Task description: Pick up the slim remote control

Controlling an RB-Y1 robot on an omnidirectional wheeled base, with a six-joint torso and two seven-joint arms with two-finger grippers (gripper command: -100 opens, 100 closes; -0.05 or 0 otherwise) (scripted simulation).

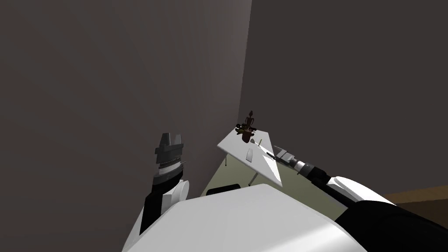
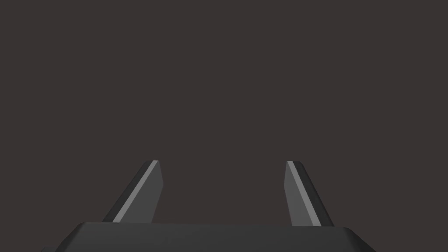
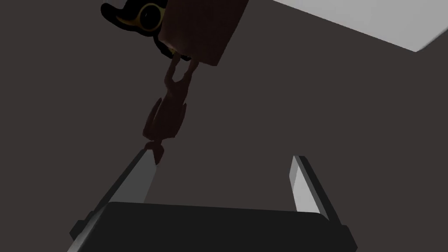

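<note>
A small white table [image 1: 238,148] stands in the room's corner. On it lies a slim light grey piece [image 1: 250,154] that may be the remote control. At the table's far end stands a dark figurine [image 1: 248,127], seen close in the right wrist view as a dark figurine [image 3: 168,105] on a brown block [image 3: 199,26]. My right gripper [image 1: 272,154] hovers over the table's right edge, just right of the grey piece; its fingers are open with nothing between them [image 3: 222,155]. My left gripper [image 1: 171,139] is raised near the left wall, open and holding nothing [image 2: 223,162].
Dark grey walls meet in a corner right behind the table. An olive floor patch [image 1: 302,186] lies under and in front of it, with brown floor [image 1: 420,194] to the right. A thin upright stick [image 1: 260,142] stands near the figurine. A black part of my own body shows low in the head view.
</note>
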